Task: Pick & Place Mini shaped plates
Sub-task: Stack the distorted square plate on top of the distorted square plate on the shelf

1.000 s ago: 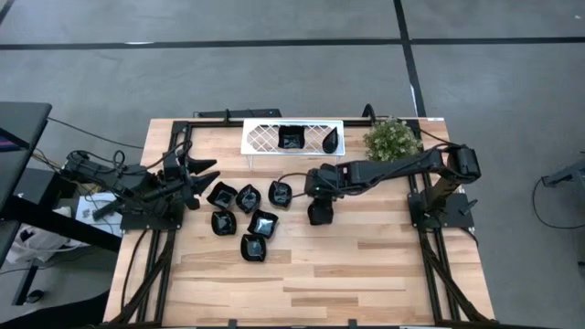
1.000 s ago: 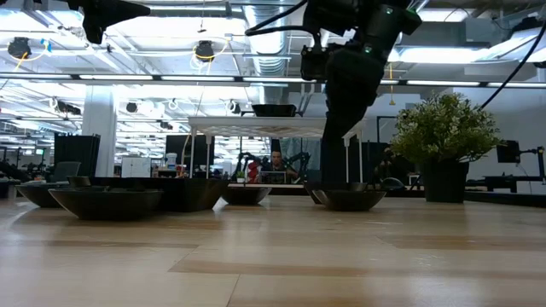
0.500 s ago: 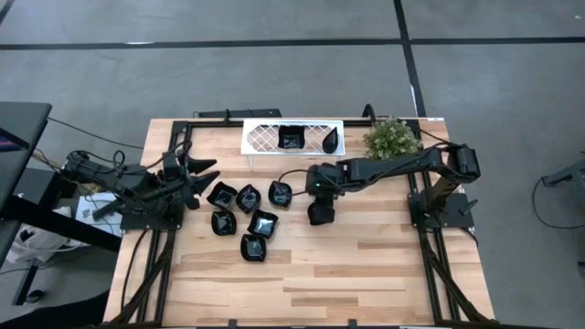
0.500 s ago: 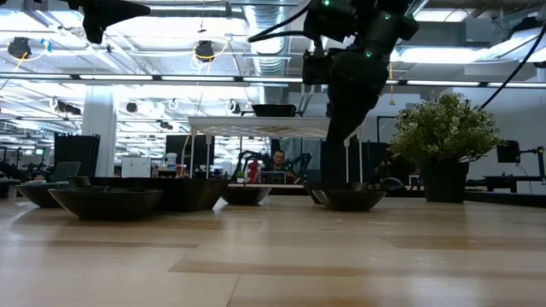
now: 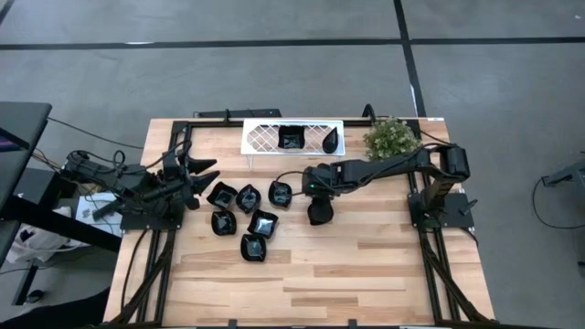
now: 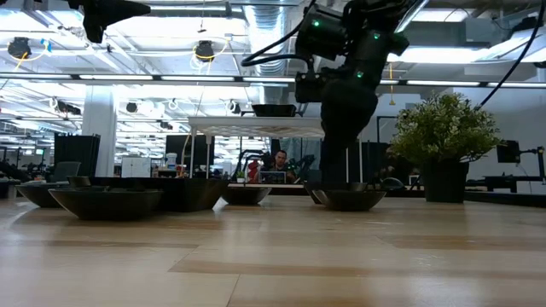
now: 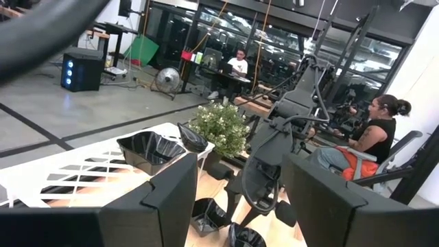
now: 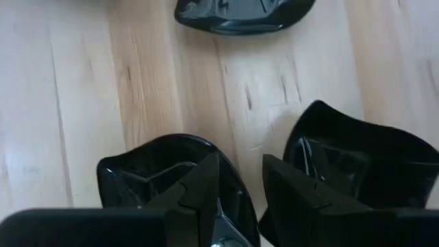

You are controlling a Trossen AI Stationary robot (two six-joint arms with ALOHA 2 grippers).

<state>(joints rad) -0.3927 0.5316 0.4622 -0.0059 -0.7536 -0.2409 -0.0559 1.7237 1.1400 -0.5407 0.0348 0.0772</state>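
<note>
Counter (image 5: 366, 265) w/ white tray (image 5: 260, 139) at back. Right claw (image 5: 315, 215) open at a black dish (image 8: 147, 175) rim, dish mostly hidden (axis unclear). Left claw (image 5: 208, 171) apart, parked beside the other dishes (image 5: 247, 219).

I see wooden table (image 5: 366, 265) w/ six mini shaped plates (image 5: 247, 219) lying just left of right gripper (image 5: 317, 216) jaws; white tray (image 5: 263, 137) and plant (image 5: 391, 139) beyond them.
</note>
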